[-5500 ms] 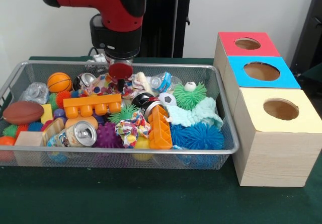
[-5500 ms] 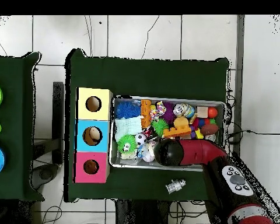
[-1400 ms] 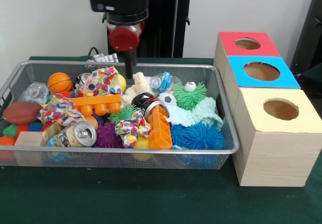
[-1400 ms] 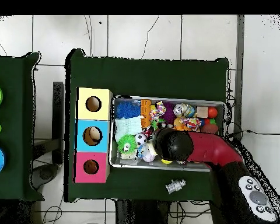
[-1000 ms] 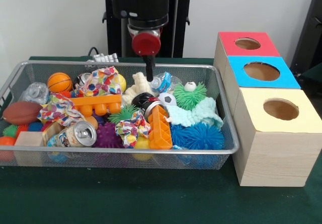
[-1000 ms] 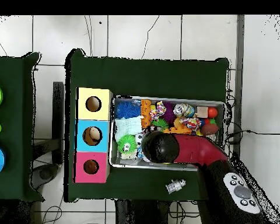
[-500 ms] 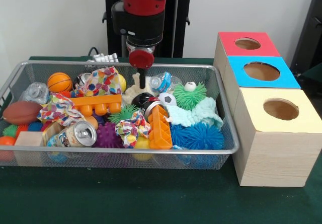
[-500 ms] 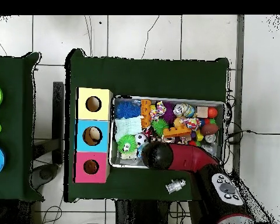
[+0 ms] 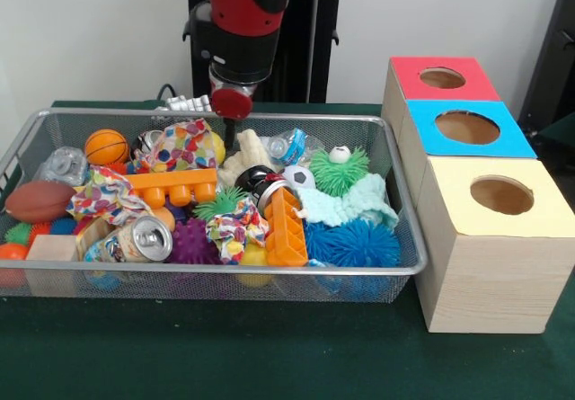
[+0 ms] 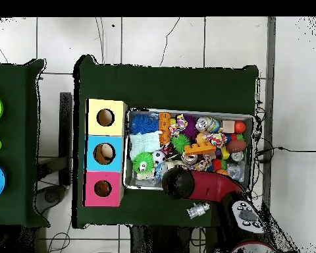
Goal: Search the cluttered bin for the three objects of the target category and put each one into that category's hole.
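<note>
Red and black arm's tool hangs over the far side of the silver wire-mesh bin, tip just above the cream knobbly toy; whether it is spread or closed, cannot tell. Nothing visibly carried. Target category unknown from here. Toys, balls and cans lie heaped, so candidates sit half buried. Three wooden boxes, red-topped, blue-topped and yellow-topped, stand beside the bin on the green worktop, holes upward for dropping in.
</note>
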### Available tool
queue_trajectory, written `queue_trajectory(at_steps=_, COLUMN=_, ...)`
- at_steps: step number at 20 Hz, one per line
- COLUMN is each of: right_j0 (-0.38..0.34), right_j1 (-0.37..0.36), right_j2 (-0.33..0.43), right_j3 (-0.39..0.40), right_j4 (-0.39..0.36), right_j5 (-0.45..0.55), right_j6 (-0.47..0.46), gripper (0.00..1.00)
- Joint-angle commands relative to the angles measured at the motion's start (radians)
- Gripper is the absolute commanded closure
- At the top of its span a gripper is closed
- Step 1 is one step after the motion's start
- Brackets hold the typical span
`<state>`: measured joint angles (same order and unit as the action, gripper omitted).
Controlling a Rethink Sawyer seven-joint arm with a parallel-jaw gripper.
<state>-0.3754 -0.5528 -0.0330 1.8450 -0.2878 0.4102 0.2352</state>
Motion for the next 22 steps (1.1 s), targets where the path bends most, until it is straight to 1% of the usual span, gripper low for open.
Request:
queue_trajectory(at_steps=1, right_j0=-0.013, right_j1=0.081, right_j2=-0.037, right_j3=-0.041, right_j4=0.011, right_j5=-0.092, right_j6=0.327, gripper=0.00)
queue_trajectory(at_steps=4, right_j0=-0.050, right_j1=0.098, right_j2=0.008, right_j3=-0.022, right_j4=0.019, right_j5=-0.137, right_j6=0.311, gripper=0.00)
queue_trajectory(at_steps=7, right_j0=-0.078, right_j1=0.093, right_j2=0.046, right_j3=-0.001, right_j4=0.023, right_j5=-0.150, right_j6=0.290, gripper=0.00)
queue_trajectory(at_steps=11, right_j0=-0.139, right_j1=0.097, right_j2=0.127, right_j3=0.028, right_j4=0.049, right_j5=-0.177, right_j6=0.281, gripper=0.00)
queue_trajectory(at_steps=12, right_j0=-0.162, right_j1=0.098, right_j2=0.151, right_j3=0.041, right_j4=0.076, right_j5=-0.174, right_j6=0.297, gripper=0.00)
queue_trajectory(at_steps=15, right_j0=-0.179, right_j1=0.085, right_j2=0.168, right_j3=0.066, right_j4=0.096, right_j5=-0.163, right_j6=0.309, gripper=0.00)
queue_trajectory(at_steps=18, right_j0=-0.217, right_j1=0.095, right_j2=0.214, right_j3=0.097, right_j4=0.117, right_j5=-0.161, right_j6=0.305, gripper=0.00)
queue_trajectory(at_steps=22, right_j0=-0.229, right_j1=0.102, right_j2=0.234, right_j3=0.111, right_j4=0.149, right_j5=-0.131, right_j6=0.308, gripper=0.00)
